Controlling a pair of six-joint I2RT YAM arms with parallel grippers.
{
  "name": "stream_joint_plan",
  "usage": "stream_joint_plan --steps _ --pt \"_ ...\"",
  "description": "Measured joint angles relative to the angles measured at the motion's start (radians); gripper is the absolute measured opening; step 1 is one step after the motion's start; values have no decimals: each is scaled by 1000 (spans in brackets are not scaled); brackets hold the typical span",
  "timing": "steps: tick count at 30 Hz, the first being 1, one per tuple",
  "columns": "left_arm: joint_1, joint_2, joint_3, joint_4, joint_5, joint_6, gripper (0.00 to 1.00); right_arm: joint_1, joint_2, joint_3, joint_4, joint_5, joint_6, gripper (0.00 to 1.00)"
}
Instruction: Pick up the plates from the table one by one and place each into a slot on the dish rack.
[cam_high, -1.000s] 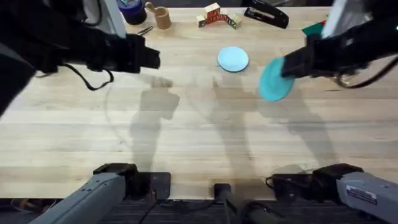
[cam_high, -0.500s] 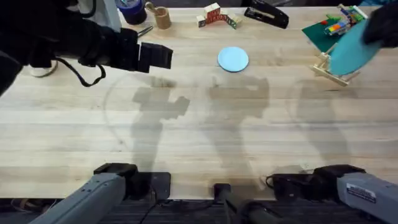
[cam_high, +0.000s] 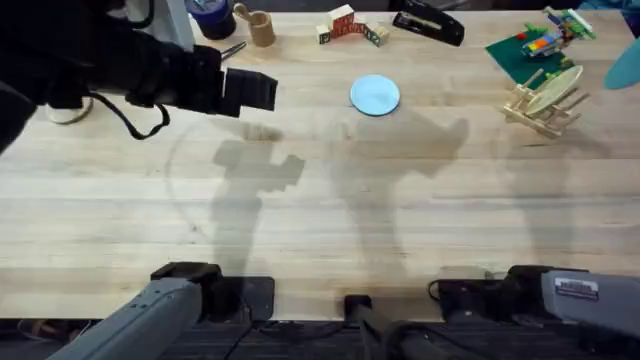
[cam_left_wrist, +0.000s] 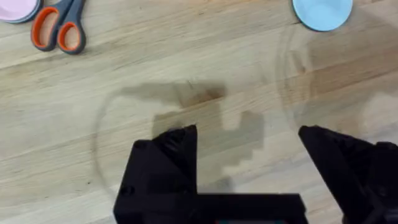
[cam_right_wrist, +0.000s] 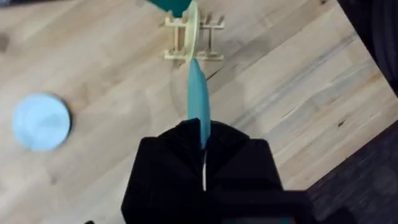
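Observation:
My right gripper (cam_right_wrist: 202, 140) is shut on the teal plate (cam_right_wrist: 198, 102), which it holds edge-on above the table (cam_high: 320, 200). In the overhead view that plate (cam_high: 626, 64) shows at the far right edge, beyond the dish rack (cam_high: 545, 102). The rack (cam_right_wrist: 189, 38) is a small pale-wood one, and a cream disc (cam_high: 556, 86) stands in its slats. The light blue plate (cam_high: 375, 95) lies flat at the back middle of the table. My left gripper (cam_high: 262, 92) hovers open and holding nothing, left of that plate (cam_left_wrist: 322, 12).
A green baseplate (cam_high: 522, 50) with coloured bricks lies behind the rack. Wooden blocks (cam_high: 348, 26), a black stapler (cam_high: 430, 22) and a wooden cup (cam_high: 260, 28) line the back edge. Scissors (cam_left_wrist: 59, 31) and a pink dish (cam_left_wrist: 18, 7) lie near the left arm. The table's right edge (cam_right_wrist: 348, 93) is close to the rack.
My right gripper has carried the teal plate from the middle right of the table, over the rack, to the far right edge. The left gripper shifted slightly left, then stayed still.

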Motion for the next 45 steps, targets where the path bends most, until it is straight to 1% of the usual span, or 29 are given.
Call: stream_joint_plan --steps 5,13,27,32,40,45 --pt "0 0 0 0 0 0 995 -59 58 1 44 4 32 30" --pt "0 0 0 0 0 0 995 -139 101 1 96 15 27 30" --pt "0 0 0 0 0 0 995 -161 125 1 118 15 13 30" --pt "0 0 0 0 0 0 995 -215 144 2 128 -45 -10 30" --pt "0 0 0 -4 0 0 995 -314 235 2 141 -160 -88 30" --pt "0 0 0 -4 0 0 995 -335 278 2 176 -201 -140 30"
